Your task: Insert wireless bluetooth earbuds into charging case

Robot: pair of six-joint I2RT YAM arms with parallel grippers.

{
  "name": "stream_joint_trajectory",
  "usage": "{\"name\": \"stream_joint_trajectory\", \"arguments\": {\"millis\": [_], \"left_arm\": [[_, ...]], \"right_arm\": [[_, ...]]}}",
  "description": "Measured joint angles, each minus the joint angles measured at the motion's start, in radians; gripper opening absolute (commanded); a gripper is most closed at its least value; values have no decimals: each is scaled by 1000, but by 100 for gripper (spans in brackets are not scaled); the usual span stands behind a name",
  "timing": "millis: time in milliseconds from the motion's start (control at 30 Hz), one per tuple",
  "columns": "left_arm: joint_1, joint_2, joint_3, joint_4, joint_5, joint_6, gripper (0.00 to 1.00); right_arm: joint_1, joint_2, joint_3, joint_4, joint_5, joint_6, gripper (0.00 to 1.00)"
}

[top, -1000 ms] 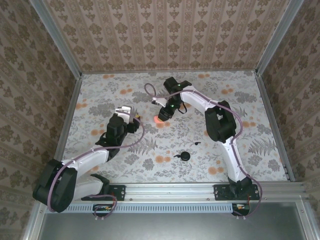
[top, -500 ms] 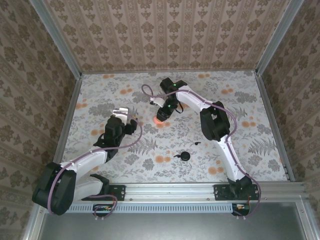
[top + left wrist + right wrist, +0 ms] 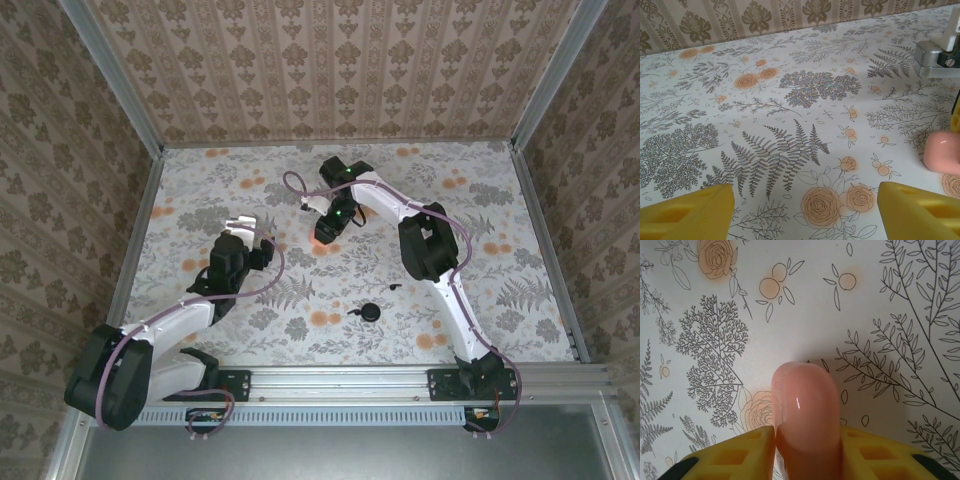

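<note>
My right gripper [image 3: 326, 228] [image 3: 807, 440] is shut on a glossy salmon-pink charging case [image 3: 322, 237] [image 3: 805, 410], held closed and on edge at the table's middle back. The case's rounded end sticks out past the yellow fingers [image 3: 740, 455]. The same case [image 3: 942, 151] shows at the right edge of the left wrist view, close to the table. My left gripper [image 3: 247, 222] [image 3: 805, 200] stands open to the left of it, with only tablecloth between its fingers. A tiny black piece [image 3: 392, 288], maybe an earbud, lies nearer the front. The salmon-pink earbuds are out of view.
A round black object [image 3: 371, 312] with a small black bit [image 3: 352, 314] beside it lies in the front middle. The floral tablecloth [image 3: 500, 300] is walled in by patterned panels on three sides. The right arm's metal wrist part [image 3: 935, 57] is at the left wrist view's right edge.
The right arm has come down slightly with the pink case still in its grip. The left gripper has barely moved and stays open.
</note>
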Motion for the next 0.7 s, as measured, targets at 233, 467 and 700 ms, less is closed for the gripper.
{"name": "stream_joint_trajectory", "arguments": {"millis": [233,467,700], "left_arm": [[0,0,0,0,6,0,76],[0,0,0,0,7,0,76],[21,0,0,0,14,0,76]], "right_arm": [[0,0,7,2,23,0,46],[0,2,26,8,24,-8,52],[0,15,43,7,17,-17,57]]}}
